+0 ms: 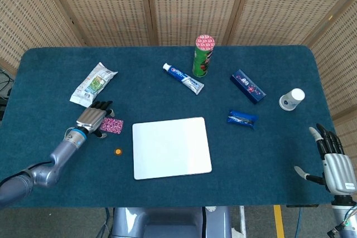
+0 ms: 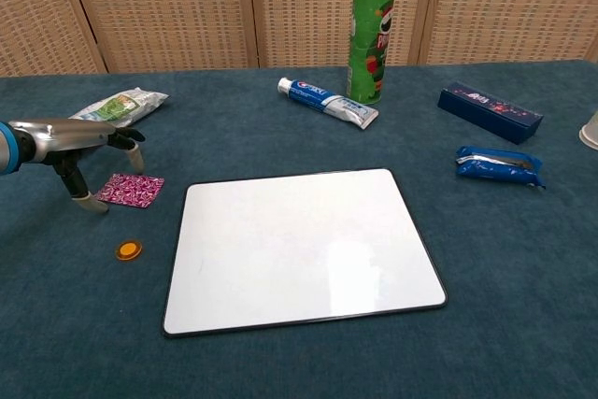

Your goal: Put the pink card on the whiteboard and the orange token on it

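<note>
Your left hand (image 2: 82, 142) hovers palm-down over the near-left edge of the pink card (image 2: 129, 190), metal fingers spread and holding nothing, thumb tip down by the card's left edge. That card is a small flat patterned square lying on the fuzzy blue tabletop (image 1: 268, 154), just left of the whiteboard (image 2: 299, 245). You see the whiteboard as a glossy white rectangle with rounded corners and a dark rim. A round orange token (image 2: 129, 250) lies flat near the card, beside the board's left edge. Your right hand (image 1: 334, 163) hovers open, fingers apart, at the tabletop's far right edge.
</note>
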